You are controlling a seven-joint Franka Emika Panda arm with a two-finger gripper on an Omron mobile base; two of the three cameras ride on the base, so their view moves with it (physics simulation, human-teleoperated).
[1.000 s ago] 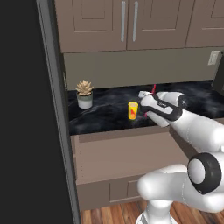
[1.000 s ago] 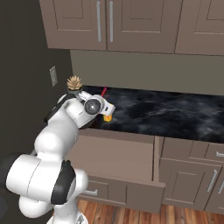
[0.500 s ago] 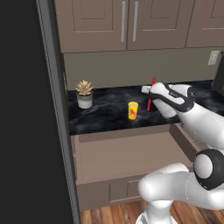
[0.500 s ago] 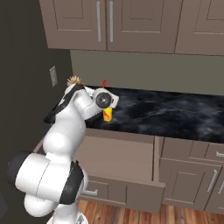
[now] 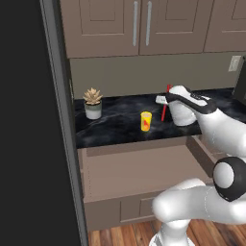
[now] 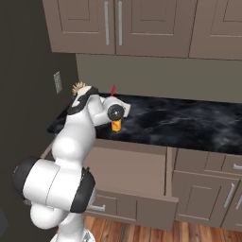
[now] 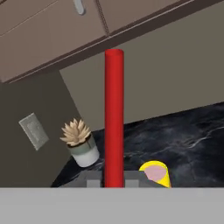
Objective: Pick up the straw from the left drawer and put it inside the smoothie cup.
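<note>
A simulated home kitchen.
Taupe wall cabinets (image 5: pixel 139 26) fill the frame's top, a black marble counter (image 6: pixel 189 120) crosses the middle, wood flooring (image 6: pixel 189 234) below.

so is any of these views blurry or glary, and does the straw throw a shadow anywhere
Left base view: soft and slightly blurred, even flat light, no glare; no shadow visible from the straw held in the claw. Right base view: equally soft; the marble counter shows only its veining. Hand view: the straw is sharp-edged, with shading down its length; the smoothie cup is crisp too.
</note>
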